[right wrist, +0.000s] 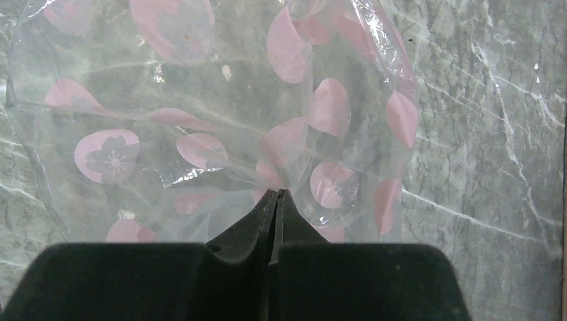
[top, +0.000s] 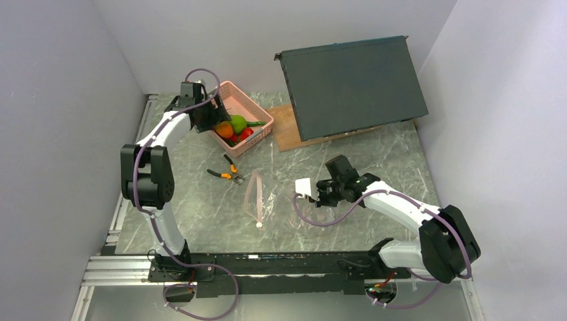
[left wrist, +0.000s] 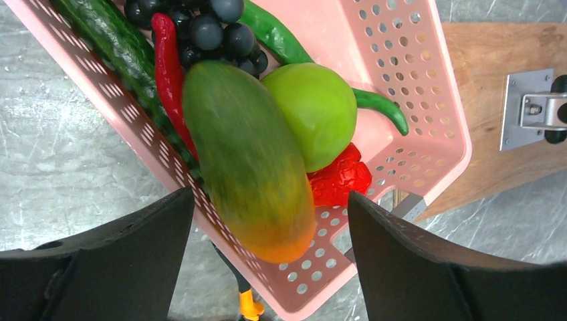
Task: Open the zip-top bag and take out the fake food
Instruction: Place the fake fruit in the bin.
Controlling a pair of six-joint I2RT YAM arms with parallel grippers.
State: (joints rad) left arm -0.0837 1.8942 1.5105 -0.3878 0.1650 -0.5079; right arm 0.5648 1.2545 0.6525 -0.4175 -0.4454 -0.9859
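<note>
- Left claw (left wrist: 271, 200): spread wide, gripping nothing; the mango (left wrist: 247, 174) is below it, with the other fake food (left wrist: 314, 114) in the pink basket (left wrist: 414, 80).
- Right claw (right wrist: 277, 195): closed tight on the zip-top bag (right wrist: 200, 100).
- Lift your left claw straight up, clear of the rim.

The left gripper (left wrist: 270, 198) has its fingers (left wrist: 127, 261) wide apart, and the mango (left wrist: 247, 160) sits right in the gap. Past the fingertips the pink basket (left wrist: 428, 100) is only partly full: green apple (left wrist: 314, 114), red piece (left wrist: 344, 177), cucumber (left wrist: 114, 47) and grapes (left wrist: 207, 30) lie close together. To the right of the fingers stands the basket wall, then a wooden board (left wrist: 495, 60). The pliers (left wrist: 249, 304) poke out low between the fingers.

The right gripper (right wrist: 276, 197) pinches the zip-top bag (right wrist: 200, 100), which spreads out ahead. To the right of those fingers is bare table (right wrist: 495, 134).
</note>
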